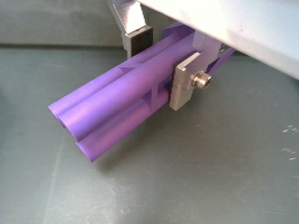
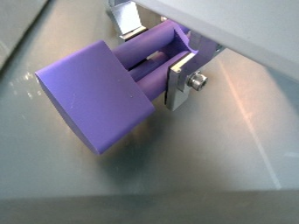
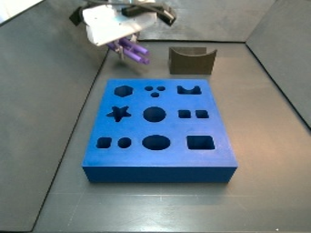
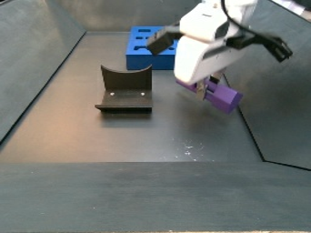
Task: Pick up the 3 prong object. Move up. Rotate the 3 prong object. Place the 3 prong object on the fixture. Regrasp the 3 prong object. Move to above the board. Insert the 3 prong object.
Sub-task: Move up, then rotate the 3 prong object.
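Note:
My gripper (image 1: pixel 162 61) is shut on the 3 prong object (image 1: pixel 111 109), a light-purple block with parallel prongs, and its silver fingers (image 1: pixel 187 80) press on either side. In both wrist views the piece sticks out from the jaws over the grey floor, its flat base (image 2: pixel 96 96) farthest from the fingers in one of them. In a side view the gripper (image 3: pixel 122 23) holds the 3 prong object (image 3: pixel 131 52) in the air, apart from the dark fixture (image 3: pixel 191 60) and beyond the far end of the blue board (image 3: pixel 158 127). From the opposite side the 3 prong object (image 4: pixel 220 95) hangs beside the fixture (image 4: pixel 125 91).
Dark walls enclose the grey floor on all sides. The board (image 4: pixel 148 44) with its shaped cutouts lies behind the fixture in a side view. Bare floor (image 4: pixel 134 150) stretches in front of the fixture.

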